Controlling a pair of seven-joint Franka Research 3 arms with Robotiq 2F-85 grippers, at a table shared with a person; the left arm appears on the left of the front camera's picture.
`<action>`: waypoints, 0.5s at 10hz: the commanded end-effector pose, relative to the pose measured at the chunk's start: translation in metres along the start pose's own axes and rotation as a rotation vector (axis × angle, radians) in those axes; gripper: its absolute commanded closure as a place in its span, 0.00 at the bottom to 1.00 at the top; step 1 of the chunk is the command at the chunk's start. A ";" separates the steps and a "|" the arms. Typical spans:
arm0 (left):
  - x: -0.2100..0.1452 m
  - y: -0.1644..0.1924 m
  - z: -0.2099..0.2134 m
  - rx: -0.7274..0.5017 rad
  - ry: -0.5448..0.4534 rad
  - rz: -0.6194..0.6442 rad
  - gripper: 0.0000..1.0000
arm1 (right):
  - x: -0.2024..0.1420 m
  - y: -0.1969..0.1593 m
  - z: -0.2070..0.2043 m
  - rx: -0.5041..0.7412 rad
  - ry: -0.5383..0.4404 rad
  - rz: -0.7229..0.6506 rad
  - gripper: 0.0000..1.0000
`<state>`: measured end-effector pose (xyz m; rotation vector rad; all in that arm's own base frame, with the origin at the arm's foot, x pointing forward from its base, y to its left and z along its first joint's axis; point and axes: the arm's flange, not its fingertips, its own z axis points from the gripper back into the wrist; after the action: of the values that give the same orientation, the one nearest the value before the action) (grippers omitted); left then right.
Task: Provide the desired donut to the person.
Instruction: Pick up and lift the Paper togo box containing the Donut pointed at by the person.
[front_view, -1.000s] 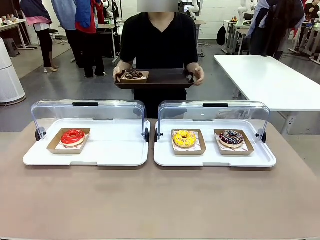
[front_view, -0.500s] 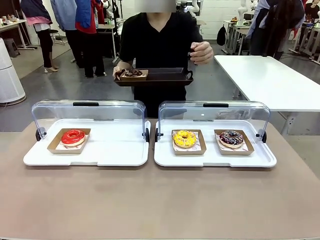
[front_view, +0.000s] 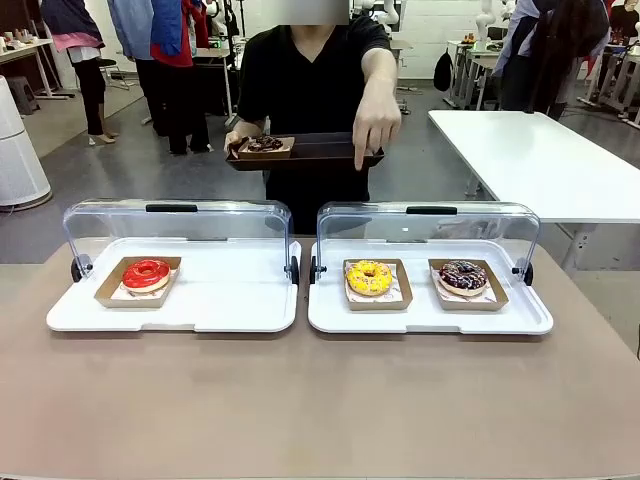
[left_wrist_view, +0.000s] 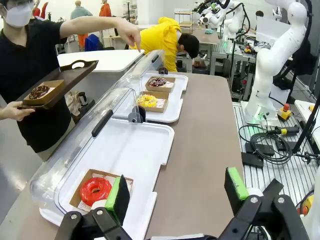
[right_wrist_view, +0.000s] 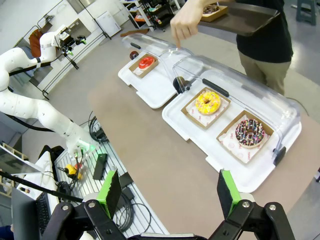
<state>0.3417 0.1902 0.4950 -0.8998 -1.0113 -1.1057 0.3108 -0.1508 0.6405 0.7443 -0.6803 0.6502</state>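
The person (front_view: 310, 80) at the far side points down toward the yellow donut (front_view: 369, 277), which lies in the left half of the right tray (front_view: 430, 318). The left hand (left_wrist_view: 176, 190) and right hand (right_wrist_view: 167, 191) hang empty, jaws apart.

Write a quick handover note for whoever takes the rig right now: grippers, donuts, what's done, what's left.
Left gripper: jaws open, empty, above the table's end near the red donut.
Right gripper: jaws open, empty, high over the table.
Left case, lid up: the red donut.
Right case, lid up: yellow donut and sprinkled chocolate donut.
The person holds a dark tray carrying one chocolate donut. Their pointing hand aims down over the right case, seemingly at the yellow donut.
Done: nothing picked.
Left: probably grasp the yellow donut's cardboard holder and deliver it to the dark tray.
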 end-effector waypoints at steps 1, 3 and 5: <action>0.000 -0.001 0.000 0.000 -0.020 -0.009 0.00 | 0.000 0.000 -0.001 0.013 -0.009 0.006 0.00; 0.000 -0.001 0.000 0.000 -0.020 -0.009 0.00 | 0.000 0.000 -0.001 0.013 -0.009 0.006 0.00; 0.000 -0.001 0.000 0.000 -0.020 -0.009 0.00 | 0.000 0.000 -0.001 0.013 -0.009 0.006 0.00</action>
<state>0.3417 0.1902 0.4951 -0.8996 -1.0109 -1.1057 0.3108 -0.1508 0.6405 0.7443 -0.6803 0.6502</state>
